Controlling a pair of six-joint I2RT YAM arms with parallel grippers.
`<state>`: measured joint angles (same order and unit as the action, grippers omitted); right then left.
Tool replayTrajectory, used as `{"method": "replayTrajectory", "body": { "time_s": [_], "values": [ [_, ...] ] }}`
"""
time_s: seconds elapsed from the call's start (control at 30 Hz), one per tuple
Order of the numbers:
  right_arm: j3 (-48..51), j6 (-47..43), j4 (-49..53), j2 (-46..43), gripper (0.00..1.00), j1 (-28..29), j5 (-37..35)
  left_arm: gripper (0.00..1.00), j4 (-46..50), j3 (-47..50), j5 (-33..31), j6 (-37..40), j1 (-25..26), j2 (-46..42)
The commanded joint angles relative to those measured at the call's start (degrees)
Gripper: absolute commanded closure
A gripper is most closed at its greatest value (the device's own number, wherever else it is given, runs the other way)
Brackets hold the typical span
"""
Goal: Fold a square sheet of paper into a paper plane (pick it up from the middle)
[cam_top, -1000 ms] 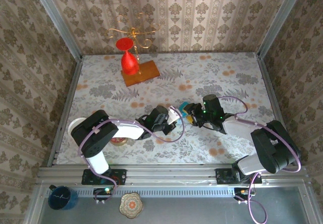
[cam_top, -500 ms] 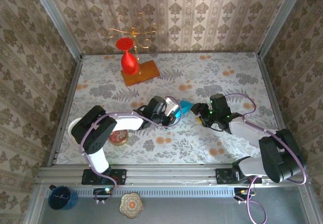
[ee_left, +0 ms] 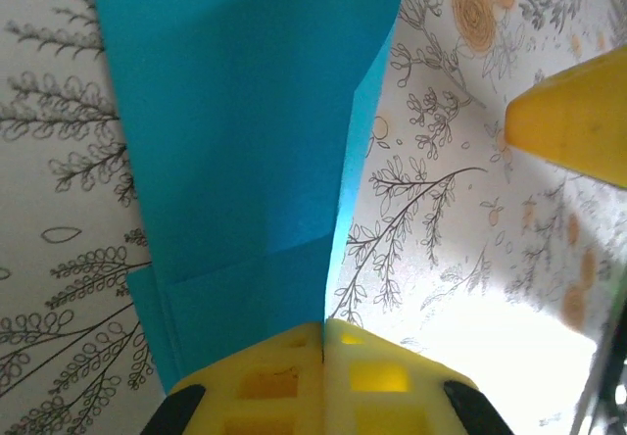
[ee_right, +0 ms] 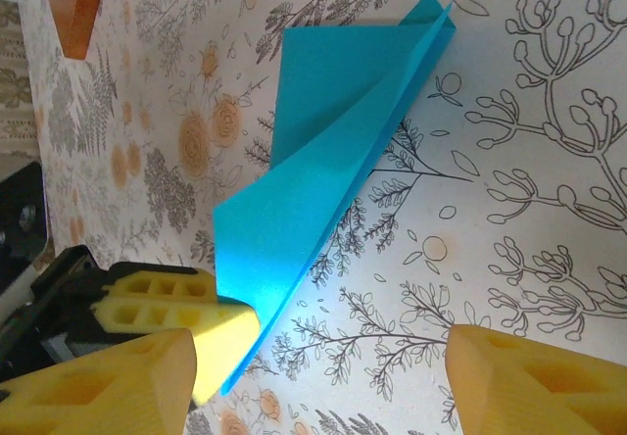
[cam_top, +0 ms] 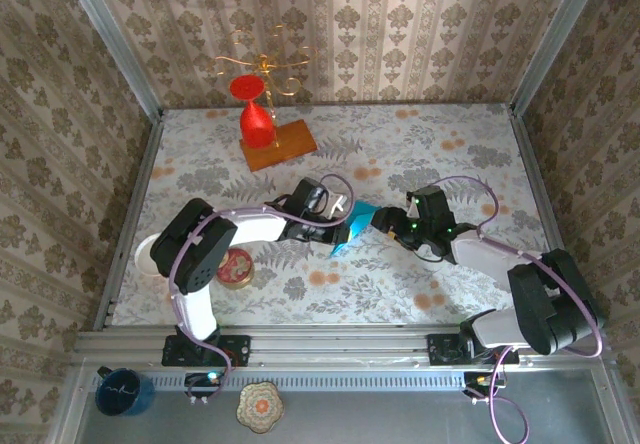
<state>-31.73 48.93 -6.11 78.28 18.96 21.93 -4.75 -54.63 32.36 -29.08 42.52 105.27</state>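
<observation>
Out swings the sheet of paper [cam_top: 355, 229] since half a second back, and more teal now shows between the arms. Left pincer [ee_left: 323, 335] is clamped tight on one edge of it, fingers pressed together. Right pincer [ee_right: 353, 342] gapes wide, gripping nothing, one finger just beside the sheet. The folded paper lies mid-worktop [cam_top: 450, 154], long axis diagonal from above, narrow end pointing near-left toward the bases.

Folded teal paper [cam_top: 355, 229] is flanked by left gripper [cam_top: 341, 215] and right gripper [cam_top: 385, 222], red glass [cam_top: 256, 116] parked well behind it.
</observation>
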Motion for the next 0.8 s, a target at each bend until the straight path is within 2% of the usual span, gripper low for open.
{"method": "replayTrajectory", "body": {
  "time_s": [0.0, 0.37, 0.6, 0.77],
  "values": [
    [-0.98, -3.99, -0.15, 2.57, 0.3, 0.64, 1.37, 1.0, -3.94, 0.34, 6.3, -10.03, -1.24, 1.45],
    [-6.15, -4.37, -0.29, 10.27, 0.31, 2.82, 1.93, 1.0, -11.69, 4.63, 6.85, -21.21, -3.2, 1.16],
    [-11.18, -4.89, 3.09, 14.74, 0.34, 4.39, 0.61, 1.0, -20.66, 8.2, 8.4, -29.07, -4.89, 2.02],
    [-13.81, -4.98, 4.46, 17.48, 0.34, 5.59, 0.18, 1.0, -21.6, 8.62, 8.79, -30.81, -5.32, 2.17]
  ]
}}
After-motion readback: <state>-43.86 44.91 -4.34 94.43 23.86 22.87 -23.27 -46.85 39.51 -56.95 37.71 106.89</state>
